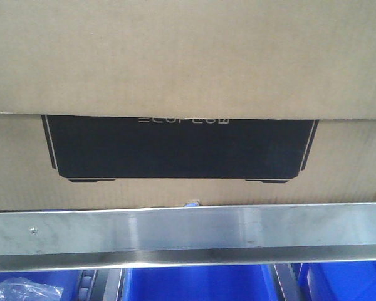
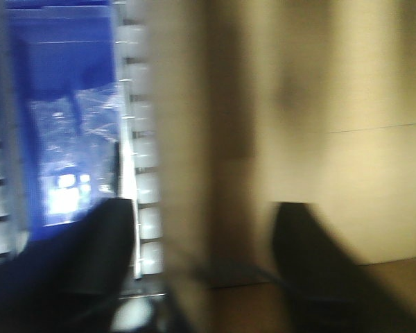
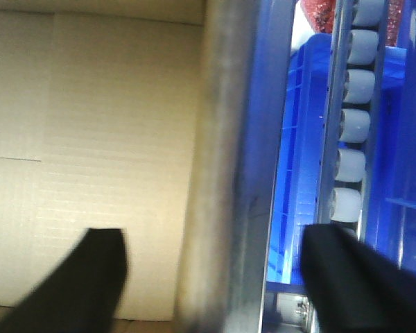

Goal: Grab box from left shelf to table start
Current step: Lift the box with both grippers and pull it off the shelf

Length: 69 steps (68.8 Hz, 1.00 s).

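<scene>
Black fingers of left gripper and right gripper — wide apart, empty — astride shelf rail beside the box.

Box above shelf rail, bins below

Front view fairly bright and sharp; shelf rail carries a pale sheen, box lettering unreadable. Left wrist view heavily smeared, perhaps motion blur, with white glare inside blue bin. Right wrist view brighter, edges soft.
</scene>
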Each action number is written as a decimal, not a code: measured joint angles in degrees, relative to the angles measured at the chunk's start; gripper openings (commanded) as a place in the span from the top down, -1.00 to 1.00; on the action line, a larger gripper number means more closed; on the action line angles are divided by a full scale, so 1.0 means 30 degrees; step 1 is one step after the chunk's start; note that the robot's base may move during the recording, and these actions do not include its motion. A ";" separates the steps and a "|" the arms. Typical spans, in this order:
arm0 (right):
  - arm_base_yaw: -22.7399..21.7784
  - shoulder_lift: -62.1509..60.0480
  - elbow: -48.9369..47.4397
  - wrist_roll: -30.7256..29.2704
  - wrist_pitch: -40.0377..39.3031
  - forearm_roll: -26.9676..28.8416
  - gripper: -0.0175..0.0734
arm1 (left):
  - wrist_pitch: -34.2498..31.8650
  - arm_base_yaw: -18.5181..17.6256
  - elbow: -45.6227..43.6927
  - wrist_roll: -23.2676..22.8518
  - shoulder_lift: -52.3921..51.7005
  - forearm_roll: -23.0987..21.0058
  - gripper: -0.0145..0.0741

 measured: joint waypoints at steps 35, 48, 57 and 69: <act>0.0070 -0.0124 -0.0177 -0.0359 0.0158 0.0509 0.49 | -0.0281 -0.0085 -0.0074 -0.2163 0.0024 0.1432 0.88; 0.0115 -0.1141 -0.0097 -0.0359 0.0957 0.0504 0.49 | -0.0538 -0.0949 0.0269 -0.3529 -0.0929 0.2556 0.88; 0.0115 -0.2671 -0.0065 -0.0399 0.2004 0.0297 0.49 | 0.0437 -0.2153 0.0269 -0.4641 -0.2590 0.3767 0.88; 0.0123 -0.4903 -0.0029 -0.0430 0.2968 0.0148 0.49 | 0.1209 -0.4309 0.0269 -0.6082 -0.4516 0.6127 0.88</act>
